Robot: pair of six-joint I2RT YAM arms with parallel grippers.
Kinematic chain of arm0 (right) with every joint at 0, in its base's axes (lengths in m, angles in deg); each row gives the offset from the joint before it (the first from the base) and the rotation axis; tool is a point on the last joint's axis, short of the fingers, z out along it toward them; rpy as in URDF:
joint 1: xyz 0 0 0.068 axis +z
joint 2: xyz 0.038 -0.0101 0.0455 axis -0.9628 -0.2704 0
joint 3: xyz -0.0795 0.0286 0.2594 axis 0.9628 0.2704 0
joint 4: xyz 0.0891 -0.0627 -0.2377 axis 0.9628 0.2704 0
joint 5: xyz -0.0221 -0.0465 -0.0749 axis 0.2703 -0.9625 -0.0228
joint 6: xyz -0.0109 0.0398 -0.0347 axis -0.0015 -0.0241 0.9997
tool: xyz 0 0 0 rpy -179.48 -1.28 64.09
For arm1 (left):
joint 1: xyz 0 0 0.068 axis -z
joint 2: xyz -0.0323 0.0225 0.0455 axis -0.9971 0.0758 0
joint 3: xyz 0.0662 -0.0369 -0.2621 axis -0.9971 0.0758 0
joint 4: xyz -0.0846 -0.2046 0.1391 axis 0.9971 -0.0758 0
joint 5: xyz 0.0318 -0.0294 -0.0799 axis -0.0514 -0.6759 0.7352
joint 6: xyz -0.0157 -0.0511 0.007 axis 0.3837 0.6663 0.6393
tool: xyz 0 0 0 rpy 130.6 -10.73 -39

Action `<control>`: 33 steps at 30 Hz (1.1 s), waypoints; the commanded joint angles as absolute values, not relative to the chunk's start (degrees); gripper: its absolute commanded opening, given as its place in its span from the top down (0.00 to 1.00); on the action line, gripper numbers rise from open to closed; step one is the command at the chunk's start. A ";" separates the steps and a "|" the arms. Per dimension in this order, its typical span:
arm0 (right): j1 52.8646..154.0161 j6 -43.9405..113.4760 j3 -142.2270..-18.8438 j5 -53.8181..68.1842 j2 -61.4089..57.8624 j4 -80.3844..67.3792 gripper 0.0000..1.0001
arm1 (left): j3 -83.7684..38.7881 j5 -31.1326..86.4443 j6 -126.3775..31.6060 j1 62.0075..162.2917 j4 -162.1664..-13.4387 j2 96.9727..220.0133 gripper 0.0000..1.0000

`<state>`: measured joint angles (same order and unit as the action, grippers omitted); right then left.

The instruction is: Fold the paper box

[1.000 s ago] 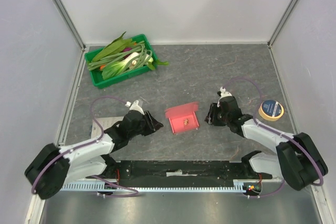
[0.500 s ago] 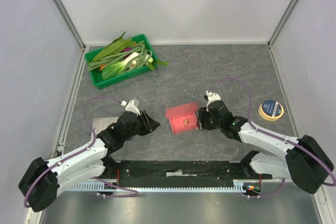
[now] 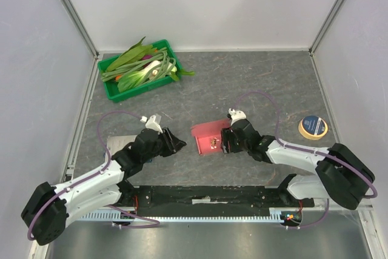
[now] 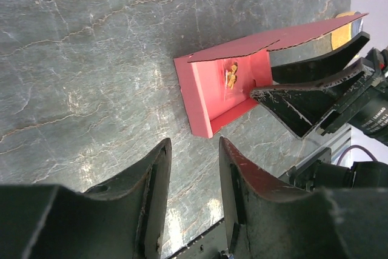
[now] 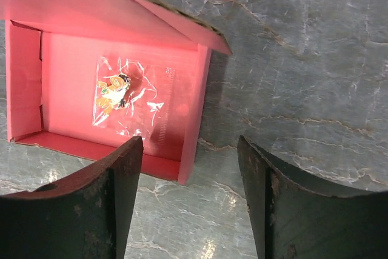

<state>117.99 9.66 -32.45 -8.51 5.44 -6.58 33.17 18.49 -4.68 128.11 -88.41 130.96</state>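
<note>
Straddling paper box (image 5: pixel 73 59) edge, right gripper (image 5: pixel 188 147)

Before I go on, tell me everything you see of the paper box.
The paper box is pink-red thin cardboard, half folded: a shallow open tray with raised walls and its lid flap standing open. It sits on the grey table between the arms. A small clear bag with an orange trinket lies inside. The open right hand straddles its right wall; contact is unclear.
</note>
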 commanded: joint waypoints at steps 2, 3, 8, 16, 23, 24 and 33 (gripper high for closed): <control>118.00 9.67 -34.43 -13.55 10.91 -5.45 0.20 | 30.79 19.04 -9.83 128.01 -86.04 134.49 0.54; 117.65 11.24 -35.04 -14.25 13.54 -4.12 0.19 | 30.00 19.13 -12.79 128.01 -86.04 135.46 0.52; 113.96 21.87 -39.52 -11.30 16.29 1.78 0.21 | 20.17 22.55 -27.72 128.01 -89.55 144.16 0.52; 106.39 31.99 -43.05 -0.55 10.49 -2.79 0.42 | 13.48 22.39 -37.43 128.01 -86.83 153.04 0.52; 106.48 34.81 -41.20 7.97 9.79 -10.00 0.41 | 10.48 21.51 -41.64 128.10 -88.93 155.59 0.55; 106.48 34.99 -41.11 8.76 9.79 -10.78 0.41 | 10.13 21.33 -42.26 128.10 -89.29 155.60 0.56; 106.48 35.25 -41.73 10.27 7.59 -10.53 0.47 | 9.60 23.61 -43.23 128.10 -88.68 156.65 0.66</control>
<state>106.45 34.12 -40.93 8.51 8.39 -8.99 11.68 22.53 -40.40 128.11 -89.87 155.97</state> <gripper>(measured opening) 0.541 0.345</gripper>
